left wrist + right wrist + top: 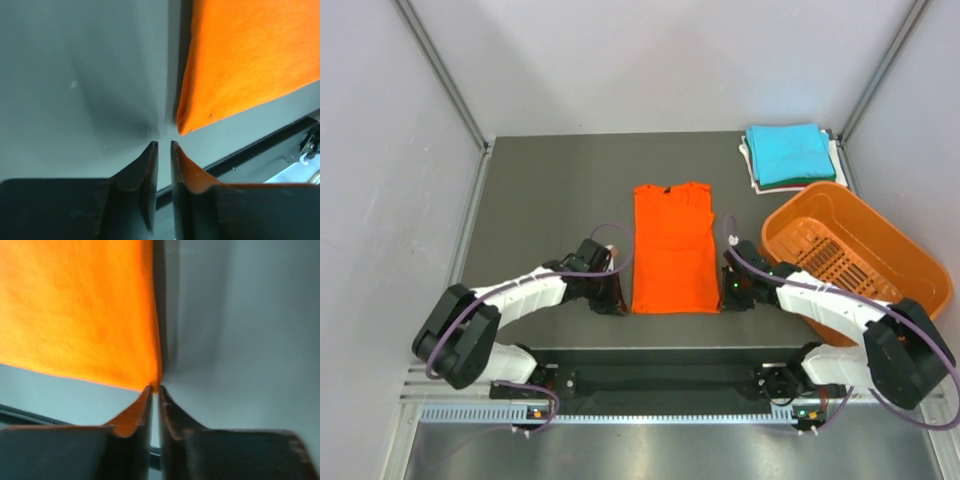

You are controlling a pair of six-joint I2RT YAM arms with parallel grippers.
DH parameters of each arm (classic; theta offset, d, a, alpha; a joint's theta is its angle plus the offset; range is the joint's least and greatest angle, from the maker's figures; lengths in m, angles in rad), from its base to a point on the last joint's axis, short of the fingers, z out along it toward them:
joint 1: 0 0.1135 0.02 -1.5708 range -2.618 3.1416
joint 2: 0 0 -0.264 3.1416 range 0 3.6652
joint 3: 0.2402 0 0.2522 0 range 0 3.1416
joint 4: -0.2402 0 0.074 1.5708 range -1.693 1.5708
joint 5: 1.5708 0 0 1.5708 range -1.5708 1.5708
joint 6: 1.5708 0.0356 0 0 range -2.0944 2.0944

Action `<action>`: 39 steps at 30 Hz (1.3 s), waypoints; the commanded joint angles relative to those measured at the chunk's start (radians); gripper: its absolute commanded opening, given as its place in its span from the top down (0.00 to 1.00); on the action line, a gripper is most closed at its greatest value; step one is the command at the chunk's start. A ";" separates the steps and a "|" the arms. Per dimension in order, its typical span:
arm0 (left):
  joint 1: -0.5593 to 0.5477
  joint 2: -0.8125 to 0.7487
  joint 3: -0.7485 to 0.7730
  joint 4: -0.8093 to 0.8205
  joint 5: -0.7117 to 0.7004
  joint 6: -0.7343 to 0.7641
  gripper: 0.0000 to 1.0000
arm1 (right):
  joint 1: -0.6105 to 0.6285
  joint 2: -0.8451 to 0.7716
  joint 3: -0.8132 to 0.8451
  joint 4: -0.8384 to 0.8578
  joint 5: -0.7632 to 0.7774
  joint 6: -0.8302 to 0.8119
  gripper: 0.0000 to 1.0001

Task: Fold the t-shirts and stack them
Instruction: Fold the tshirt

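An orange t-shirt [672,250] lies flat on the table, folded into a long narrow strip with its collar at the far end. My left gripper [617,300] sits just off the shirt's near left corner. In the left wrist view its jaws [163,144] stand a narrow gap apart with nothing between them, and the shirt corner [186,125] lies just beyond the tips. My right gripper [728,292] is at the near right corner. In the right wrist view its jaws [155,388] are pressed almost together with the tip of the orange cloth [75,305] just beyond them. A folded turquoise t-shirt [788,152] tops a stack at the back right, with white [748,160] and dark edges showing beneath.
An orange slotted plastic basket [825,255] stands on the right, close beside my right arm. The table's near edge runs just on the near side of both grippers. Grey walls enclose the left, right and back sides.
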 commanded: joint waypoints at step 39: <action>-0.018 0.034 -0.129 0.229 -0.046 -0.121 0.69 | 0.030 -0.118 -0.141 0.118 0.046 0.198 0.62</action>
